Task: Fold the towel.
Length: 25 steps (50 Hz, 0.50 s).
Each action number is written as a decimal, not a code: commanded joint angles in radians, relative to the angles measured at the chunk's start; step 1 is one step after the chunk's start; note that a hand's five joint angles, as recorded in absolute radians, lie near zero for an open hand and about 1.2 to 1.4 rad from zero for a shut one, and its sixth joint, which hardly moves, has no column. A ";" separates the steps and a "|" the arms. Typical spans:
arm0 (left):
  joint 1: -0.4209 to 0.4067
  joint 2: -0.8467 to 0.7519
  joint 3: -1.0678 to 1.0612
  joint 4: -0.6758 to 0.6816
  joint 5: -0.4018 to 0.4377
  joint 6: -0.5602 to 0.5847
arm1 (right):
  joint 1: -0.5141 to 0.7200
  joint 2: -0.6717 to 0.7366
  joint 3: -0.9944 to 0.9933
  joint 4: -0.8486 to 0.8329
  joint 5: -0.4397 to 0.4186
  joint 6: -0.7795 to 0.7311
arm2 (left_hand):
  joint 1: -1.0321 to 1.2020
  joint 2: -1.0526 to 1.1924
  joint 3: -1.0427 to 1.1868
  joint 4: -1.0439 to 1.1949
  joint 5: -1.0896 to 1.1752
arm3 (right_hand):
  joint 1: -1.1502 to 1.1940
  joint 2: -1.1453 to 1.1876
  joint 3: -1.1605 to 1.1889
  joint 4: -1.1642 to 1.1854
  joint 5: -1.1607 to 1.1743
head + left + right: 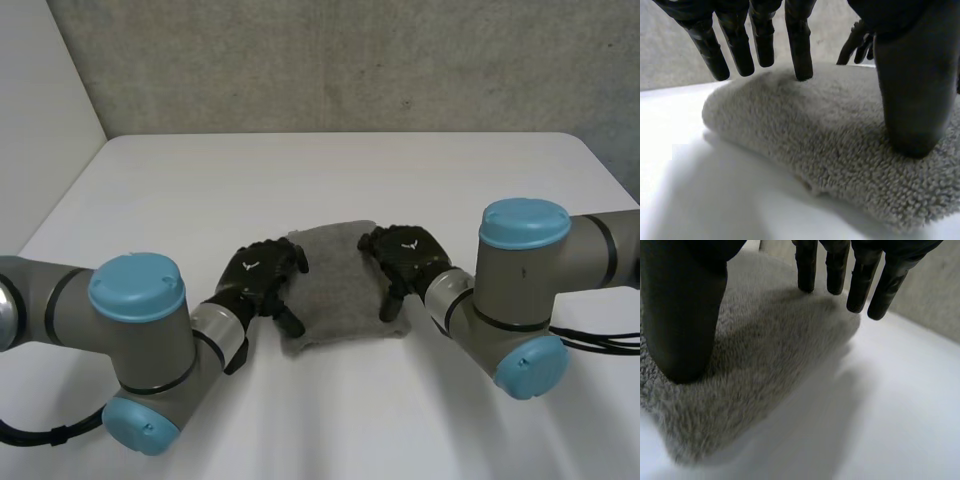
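Left hand (pixel 262 280) and right hand (pixel 405 255) press opposite towel (pixel 340 285) edges, mid-table (pixel 330 180).

Towel (pixel 340 285) central — bare table (pixel 330 180) beyond

Towel (pixel 335 285) side edges hidden under left hand (pixel 262 280) and right hand (pixel 405 255)

Grey towel (pixel 335 285), white table (pixel 330 180)
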 commanded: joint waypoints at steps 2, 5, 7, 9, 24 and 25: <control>0.016 -0.023 0.025 0.004 -0.012 0.056 | -0.012 0.024 -0.034 0.045 0.006 0.002 | -0.040 -0.038 -0.040 -0.048 -0.002 | -0.087 -0.099 -0.077 -0.091 -0.073; 0.018 -0.013 0.031 0.002 -0.012 0.070 | -0.013 -0.019 -0.034 0.053 0.006 0.019 | -0.040 -0.038 -0.040 -0.048 -0.002 | -0.087 -0.099 -0.077 -0.091 -0.073; 0.020 0.038 0.046 -0.001 -0.012 0.076 | -0.015 -0.057 -0.034 0.064 0.004 0.038 | -0.045 -0.044 -0.046 -0.053 -0.008 | -0.087 -0.099 -0.077 -0.091 -0.073; 0.020 0.070 0.057 -0.007 -0.012 0.076 | -0.023 -0.099 -0.034 0.076 0.004 0.064 | -0.048 -0.047 -0.049 -0.056 -0.011 | -0.087 -0.099 -0.077 -0.091 -0.073; 0.036 0.336 0.283 -0.332 -0.022 0.073 | -0.064 -0.422 -0.109 0.211 0.185 0.189 | -0.081 -0.079 -0.081 -0.089 -0.043 | -0.087 -0.099 -0.077 -0.091 -0.073; 0.052 0.360 0.301 -0.371 -0.035 0.072 | -0.064 -0.423 -0.109 0.211 0.185 0.189 | -0.086 -0.085 -0.087 -0.094 -0.049 | -0.087 -0.099 -0.077 -0.091 -0.073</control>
